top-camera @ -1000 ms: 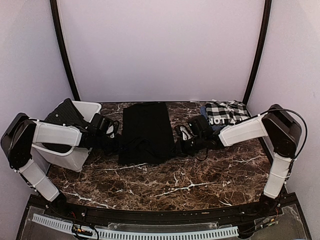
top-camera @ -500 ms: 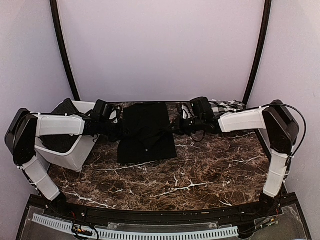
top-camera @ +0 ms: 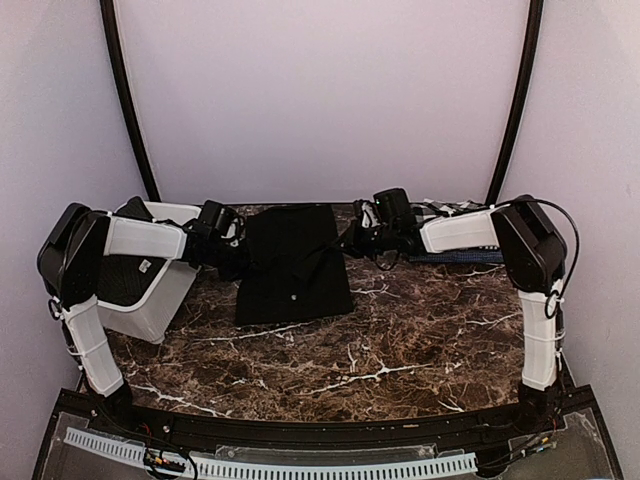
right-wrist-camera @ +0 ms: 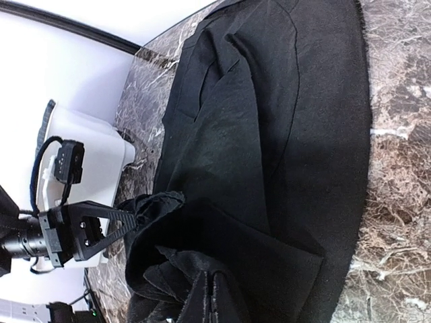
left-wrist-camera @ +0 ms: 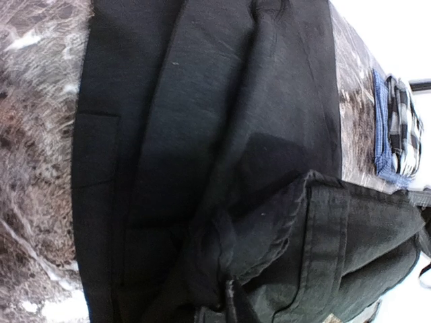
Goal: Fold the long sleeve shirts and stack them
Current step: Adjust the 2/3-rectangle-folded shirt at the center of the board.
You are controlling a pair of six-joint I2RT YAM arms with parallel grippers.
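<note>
The left gripper (top-camera: 238, 258) is clamped on a bunched hem of the black shirt (top-camera: 293, 265), and the right gripper (top-camera: 352, 240) pinches the opposite edge. The shirt lies between them on the marble table (top-camera: 400, 340), with the checked shirt (top-camera: 455, 210) behind the right one.

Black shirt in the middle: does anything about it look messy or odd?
Nothing damaged. The shirt is mid-fold: left claw and right claw each pinch bunched cloth, and the lifted layer lies slanted, not square.
</note>
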